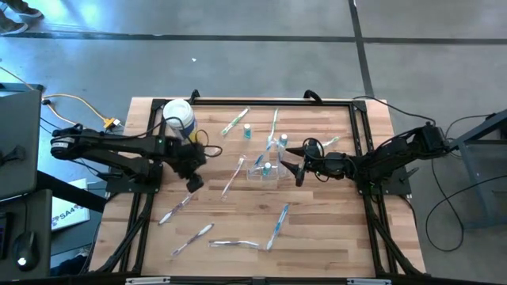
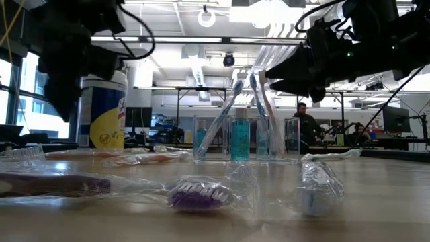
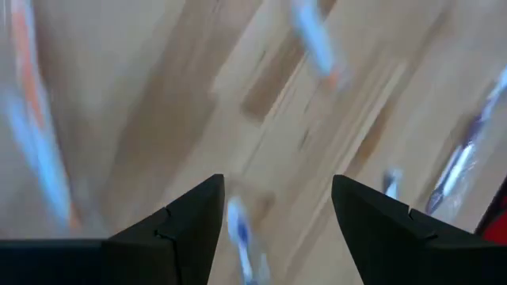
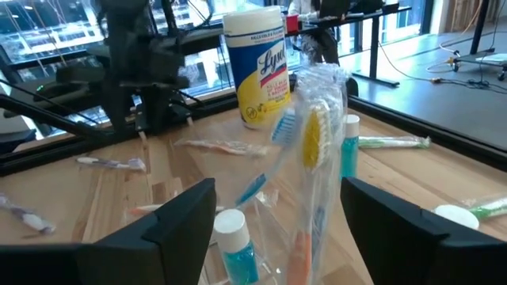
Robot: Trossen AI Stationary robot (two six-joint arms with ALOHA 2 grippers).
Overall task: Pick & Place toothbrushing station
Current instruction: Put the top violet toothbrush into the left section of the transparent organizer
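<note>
Right gripper (image 1: 299,169): fingers apart, at holder's (image 1: 268,169) three o'clock. Risk: snagging upright wrapped toothbrushes (image 4: 313,150) on retreat, toppling the holder.

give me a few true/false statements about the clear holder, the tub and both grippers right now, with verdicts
1. The see-through boxy plastic holder stands near the middle of the wooden table. True.
2. The white cylindrical tub with the yellow label lies on its side. False: it stands upright by the table's far left corner.
3. The right gripper is open, beside the holder. True.
4. The left gripper clamps a toothbrush. False: it is open and holds nothing.
5. Wrapped toothbrushes stand upright in the holder. True.
</note>
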